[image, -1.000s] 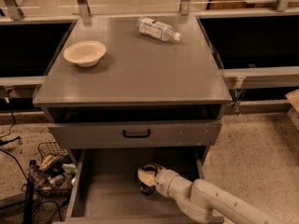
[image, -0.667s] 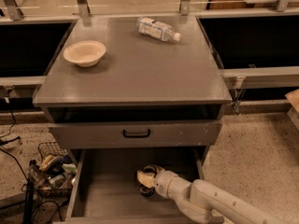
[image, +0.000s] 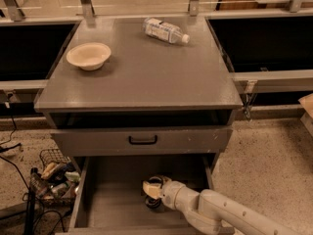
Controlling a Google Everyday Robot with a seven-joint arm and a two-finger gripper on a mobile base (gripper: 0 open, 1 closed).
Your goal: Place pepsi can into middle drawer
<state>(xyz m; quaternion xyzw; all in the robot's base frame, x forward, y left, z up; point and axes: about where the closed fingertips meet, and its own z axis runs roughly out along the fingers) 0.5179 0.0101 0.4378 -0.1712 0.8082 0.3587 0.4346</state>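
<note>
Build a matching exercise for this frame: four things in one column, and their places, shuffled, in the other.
1. bowl
2. water bottle
3. gripper
4. black handle

A. inside the open middle drawer
B. left side of the cabinet top
C. on the grey drawer front
D. back of the cabinet top, lying on its side

Pairs: 1-B, 2-D, 3-A, 4-C.

High front camera looks down; end effector (image: 152,196) inside middle drawer (image: 115,202).
</note>
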